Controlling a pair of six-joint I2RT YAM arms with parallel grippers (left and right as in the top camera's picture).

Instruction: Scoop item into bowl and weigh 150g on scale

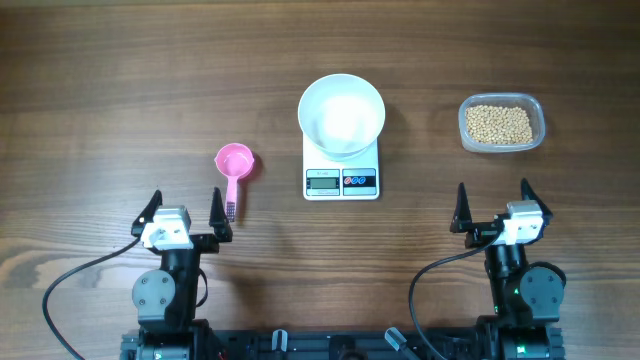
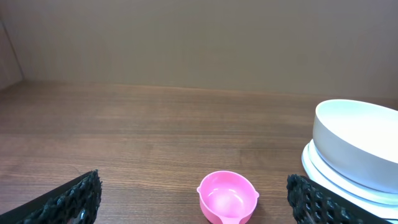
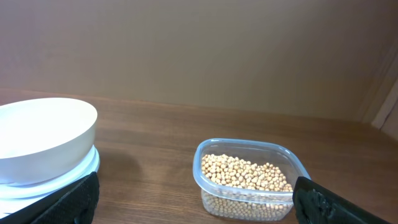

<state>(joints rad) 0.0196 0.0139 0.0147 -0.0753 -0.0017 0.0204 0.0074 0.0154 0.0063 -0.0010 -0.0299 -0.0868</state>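
Raised above the wooden table (image 1: 90, 90), the left gripper (image 1: 186, 200) has its fingers spread wide and holds nothing. A pink scoop (image 1: 235, 162) lies at its 1 o'clock, handle pointing toward 6 o'clock. In the middle, the white bowl (image 1: 341, 113) sits on the scale (image 1: 341, 182). The right gripper (image 1: 493, 195) is spread wide too, holding nothing. At its 12 o'clock, soybeans (image 1: 499, 124) lie in a clear tub (image 1: 466, 108).

I have both arms folded low at their bases, left gripper (image 1: 186, 196) and right gripper (image 1: 493, 188) spread wide, pointing forward.
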